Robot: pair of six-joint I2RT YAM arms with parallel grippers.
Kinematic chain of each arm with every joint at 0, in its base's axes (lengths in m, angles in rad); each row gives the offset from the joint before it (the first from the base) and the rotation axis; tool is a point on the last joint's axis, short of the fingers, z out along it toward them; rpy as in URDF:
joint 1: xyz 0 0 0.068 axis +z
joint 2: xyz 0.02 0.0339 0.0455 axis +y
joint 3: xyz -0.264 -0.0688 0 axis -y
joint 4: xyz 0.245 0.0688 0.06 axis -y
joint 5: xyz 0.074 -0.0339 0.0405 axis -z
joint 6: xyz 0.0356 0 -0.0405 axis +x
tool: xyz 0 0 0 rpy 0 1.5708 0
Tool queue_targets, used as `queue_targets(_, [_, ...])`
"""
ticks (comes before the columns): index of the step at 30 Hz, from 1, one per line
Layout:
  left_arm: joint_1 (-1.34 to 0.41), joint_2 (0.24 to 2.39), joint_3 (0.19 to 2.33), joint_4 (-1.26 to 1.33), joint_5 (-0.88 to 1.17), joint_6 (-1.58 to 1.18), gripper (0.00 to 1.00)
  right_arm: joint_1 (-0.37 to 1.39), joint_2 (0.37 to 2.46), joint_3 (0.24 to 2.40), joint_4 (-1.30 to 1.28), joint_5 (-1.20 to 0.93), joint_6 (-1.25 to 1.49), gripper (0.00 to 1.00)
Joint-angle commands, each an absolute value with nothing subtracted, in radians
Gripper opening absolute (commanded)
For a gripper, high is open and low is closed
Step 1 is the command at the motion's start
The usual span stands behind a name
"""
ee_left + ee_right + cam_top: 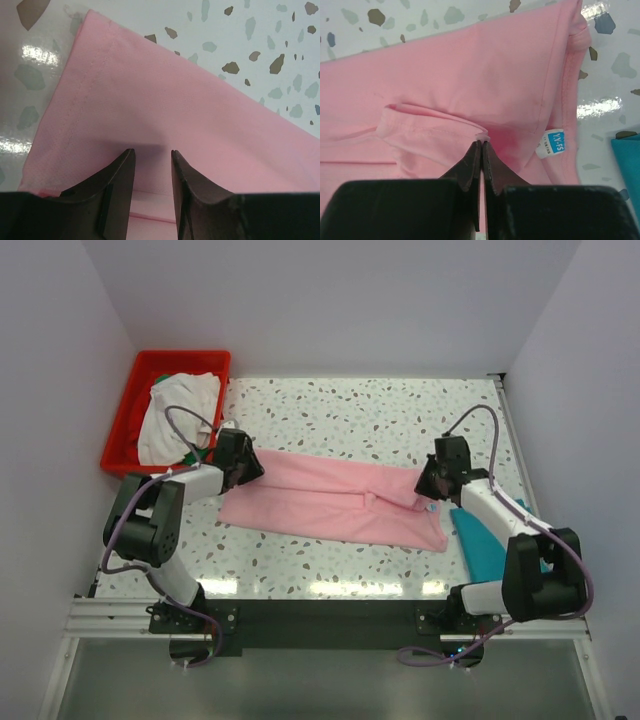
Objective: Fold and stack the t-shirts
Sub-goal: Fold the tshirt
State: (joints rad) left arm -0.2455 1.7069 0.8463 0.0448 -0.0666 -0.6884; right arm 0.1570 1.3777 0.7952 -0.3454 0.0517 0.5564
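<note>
Tabletop (350, 410): right hand (483, 143) pinches pink t-shirt (320, 502) (label (553, 143) clear wrist-side), left hand (151, 151) parted.

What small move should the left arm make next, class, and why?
Probably close the left end effector on the pink shirt. It stands open over the hem end, while the right end effector is pinched shut on a fold near the neck label. Holding both ends would likely let the arms fold it.

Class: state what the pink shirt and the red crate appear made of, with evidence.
Light pink t-shirt: soft matte cloth, likely a cotton knit; stitched hems and soft folds show. Red rectangular crate: apparently rigid moulded plastic; straight, evenly coloured walls.
</note>
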Motion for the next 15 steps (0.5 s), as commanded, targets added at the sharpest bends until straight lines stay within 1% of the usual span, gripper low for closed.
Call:
queue_targets(1, [-0.252, 1.669, 0.822, 0.083, -0.055, -0.689, 0.40, 0.160, 1.295, 0.770, -0.344, 0.002, 0.549, 0.00])
queue_targets(7, [-0.252, 1.664, 0.810, 0.098, -0.049, -0.689, 0.40, 0.160, 1.200, 0.678, -0.350, -0.031, 0.552, 0.00])
queue_targets(8, [-0.252, 1.666, 0.805, 0.100, -0.048, -0.690, 0.39, 0.161, 1.190, 0.666, -0.345, -0.038, 0.554, 0.02])
queue_targets(10, [-0.252, 1.664, 0.801, 0.107, -0.046, -0.690, 0.39, 0.161, 1.169, 0.635, -0.341, -0.063, 0.555, 0.10])
queue_targets(11, [-0.252, 1.664, 0.799, 0.109, -0.045, -0.690, 0.39, 0.160, 1.161, 0.626, -0.331, -0.077, 0.554, 0.16])
queue_targets(14, [-0.252, 1.666, 0.799, 0.110, -0.046, -0.690, 0.39, 0.160, 1.123, 0.595, -0.311, -0.133, 0.538, 0.23])
queue_targets(15, [-0.252, 1.667, 0.801, 0.112, -0.046, -0.689, 0.39, 0.161, 1.120, 0.594, -0.310, -0.141, 0.528, 0.29])
